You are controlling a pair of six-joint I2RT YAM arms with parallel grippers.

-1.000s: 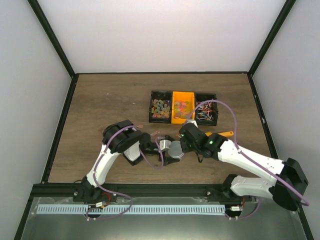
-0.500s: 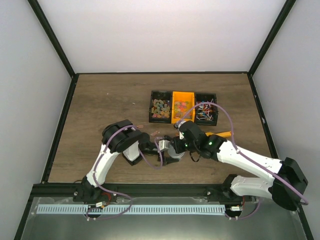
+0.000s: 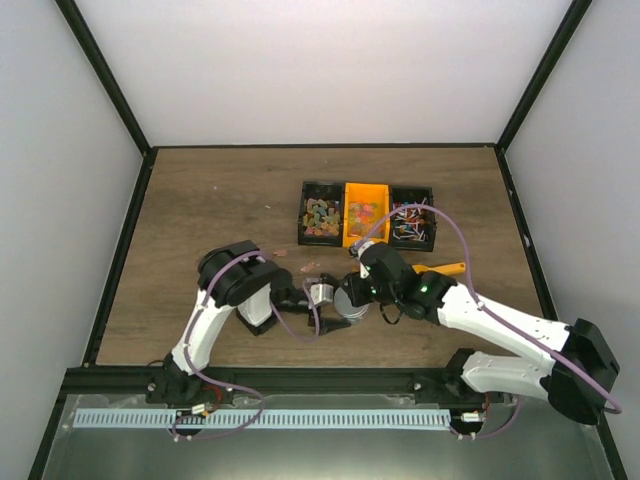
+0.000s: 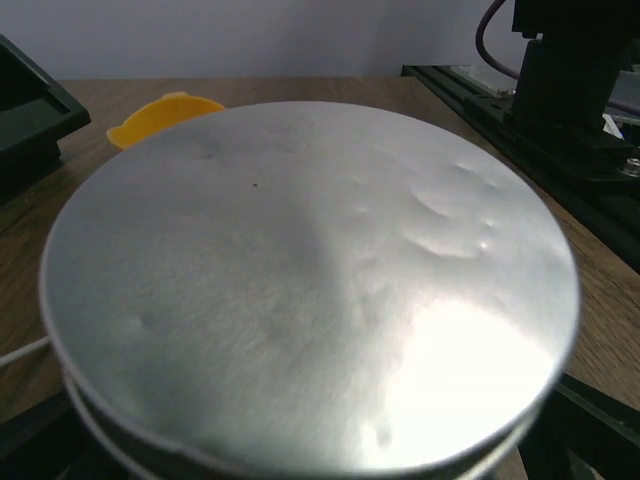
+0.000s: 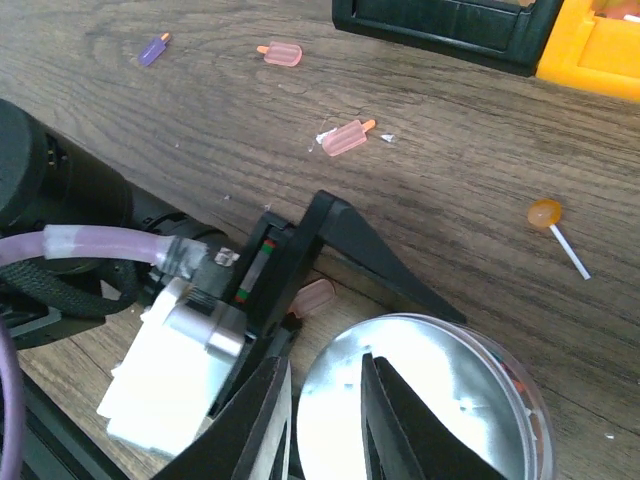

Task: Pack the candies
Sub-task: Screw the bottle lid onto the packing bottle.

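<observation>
The candies fill three bins at the back: brownish-green gummies (image 3: 320,213), red and orange bits (image 3: 366,212), and thin wrapped pieces (image 3: 412,220). A clear jar (image 5: 525,395) with a round silver lid (image 4: 310,280) stands between the two arms. My left gripper (image 3: 340,303) is open around the jar; one black finger (image 5: 385,255) lies along its side. My right gripper (image 5: 325,420) hangs over the lid (image 5: 440,400), slightly open. One finger is above the lid and the other is outside its rim. Colours show through the jar wall.
Loose sweets lie on the wood: pink pieces (image 5: 345,137) (image 5: 280,53) (image 5: 316,297), a purple one (image 5: 153,49) and an orange lollipop (image 5: 545,213). The orange scoop (image 3: 446,268) lies right of the jar and also shows in the left wrist view (image 4: 165,108).
My right gripper has moved left and come over the jar's lid. My left arm has shifted slightly to the left.
</observation>
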